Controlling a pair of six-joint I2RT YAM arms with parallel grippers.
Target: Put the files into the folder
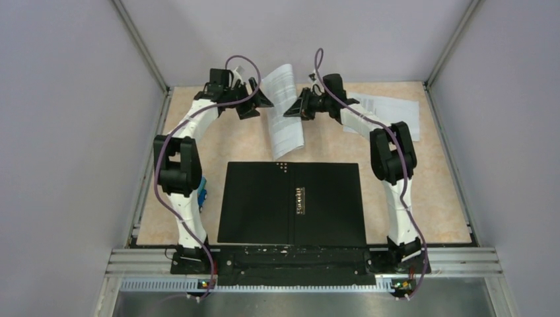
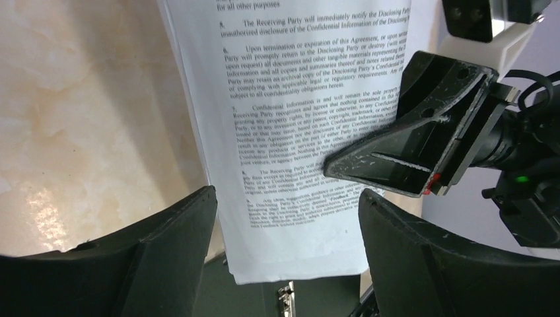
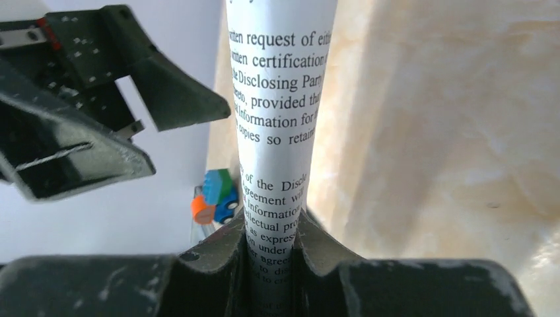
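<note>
1. Folder lay open on the table, black inside up, just beyond my arm bases. Its spine clip ran near to far along the centre.
2. One sheet hung in the air just past the folder's far edge, long axis roughly upright. Its lower end curled down toward that edge; I could not tell whether it touched.
3. My right gripper had its fingers pressed together on this sheet's edge.
4. My left gripper faced the printed side, fingers spread wide and gripping nothing.
5. Finding: the folder lay below and nearward of the pinching gripper, so the carry fell to my right arm. The sheet would need laying flat, long axis parallel to the spine.
6. Remaining files lay flat at the table's far right, well apart from the folder and nearer my right arm.
</note>
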